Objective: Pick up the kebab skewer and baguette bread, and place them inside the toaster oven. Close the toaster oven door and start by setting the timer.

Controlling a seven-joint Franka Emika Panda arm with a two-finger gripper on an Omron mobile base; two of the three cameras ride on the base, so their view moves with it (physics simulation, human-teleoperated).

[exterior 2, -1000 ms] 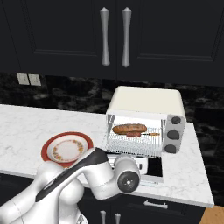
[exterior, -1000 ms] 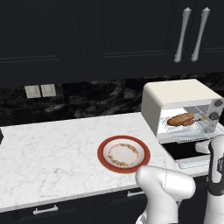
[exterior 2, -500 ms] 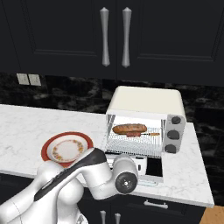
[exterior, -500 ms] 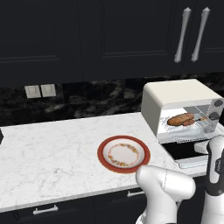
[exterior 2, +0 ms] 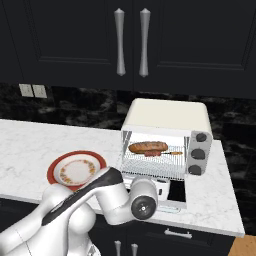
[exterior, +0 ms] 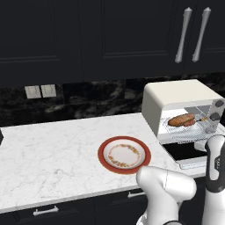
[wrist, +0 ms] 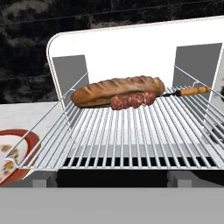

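Currently, near to far:
Gripper: low before the oven; finger spread cannot be told.
Change: scene unchanged over the last second; arm nearly static.
Door (exterior 2: pixel 172 192): open, folded flat.
Rack (wrist: pixel 131 135): carries both foods.
Skewer (wrist: pixel 133 99): touching the bread's front.
Bread (wrist: pixel 116 90): rearward on rack.
Oven (exterior 2: pixel 167 135): loaded; door closing next, then timer.
Plate (exterior: pixel 124 154): empty.

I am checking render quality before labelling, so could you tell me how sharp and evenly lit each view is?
Hand view: crisp; golden-brown baguette bread, reddish kebab skewer and wire rack evenly lit, no glare. Left base view: flat light, red-rimmed plate sharp, upper cabinets very dark. Right base view: cream-white toaster oven bright against black cabinets, with no blur or distortion.
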